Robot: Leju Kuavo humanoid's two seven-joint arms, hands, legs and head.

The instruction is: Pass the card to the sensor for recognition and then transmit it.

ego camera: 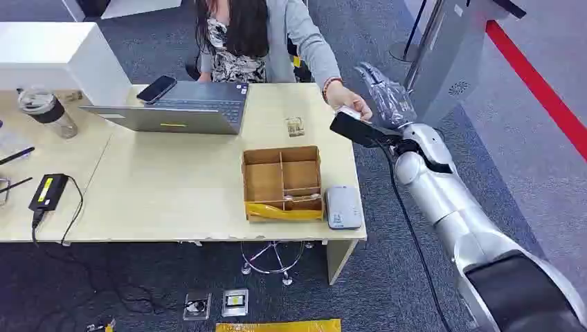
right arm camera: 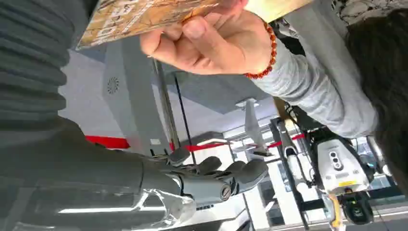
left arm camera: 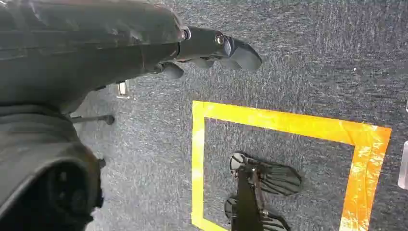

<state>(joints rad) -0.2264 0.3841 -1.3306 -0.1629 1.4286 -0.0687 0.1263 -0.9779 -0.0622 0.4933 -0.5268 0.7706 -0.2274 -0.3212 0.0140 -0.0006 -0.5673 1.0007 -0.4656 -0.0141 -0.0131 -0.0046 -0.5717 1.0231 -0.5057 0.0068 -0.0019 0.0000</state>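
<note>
Place: office doubling as a robot test area.
Worktop [ego camera: 173, 194]: pale wood desk on dark grey carpet [ego camera: 111, 283].
Far edge: open laptop [ego camera: 181, 107] with phone [ego camera: 156, 88] on it, person seated behind.
Left end: lidded cup [ego camera: 47, 111].
Floor: yellow tape square [left arm camera: 288, 126], red line [ego camera: 536, 86].
Background: another robot [right arm camera: 339, 168].

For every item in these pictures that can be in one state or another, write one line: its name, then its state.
card: held in the person's hand, beside the right hand
right hand: raised, fingers apart, holding nothing
left hand: hanging above the carpet, holding nothing
laptop: open, phone on it
cardboard box: open-topped, on the table
</note>
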